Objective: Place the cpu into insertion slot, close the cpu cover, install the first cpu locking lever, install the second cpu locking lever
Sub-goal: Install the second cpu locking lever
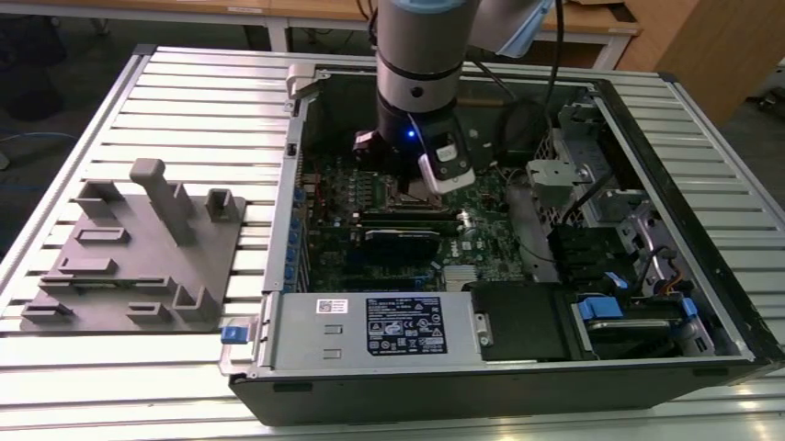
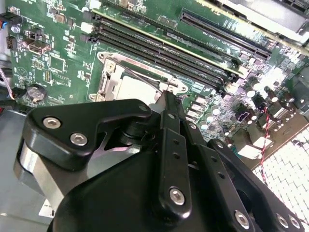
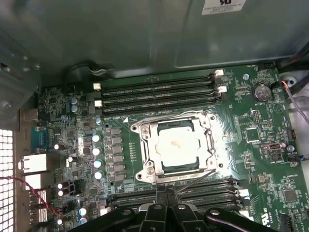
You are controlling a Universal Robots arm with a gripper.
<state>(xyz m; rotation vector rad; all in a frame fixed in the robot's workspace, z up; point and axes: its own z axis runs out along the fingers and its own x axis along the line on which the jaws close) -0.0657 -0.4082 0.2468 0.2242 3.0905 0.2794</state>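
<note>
Inside the case [image 1: 687,119], the cpu [image 3: 177,146] is sitting under the closed cover [image 3: 145,150], at 12 o'clock from the gripper [image 3: 166,193], whose jaws are pinching together, empty.

A bench [image 1: 110,386] of pale ribbed metal slats fills the near ground in the exterior view. Beyond its far edge stand wooden tables [image 1: 282,14], with a wooden cabinet [image 1: 711,46] at the exterior view's right, over dark grey floor [image 1: 31,138].
</note>
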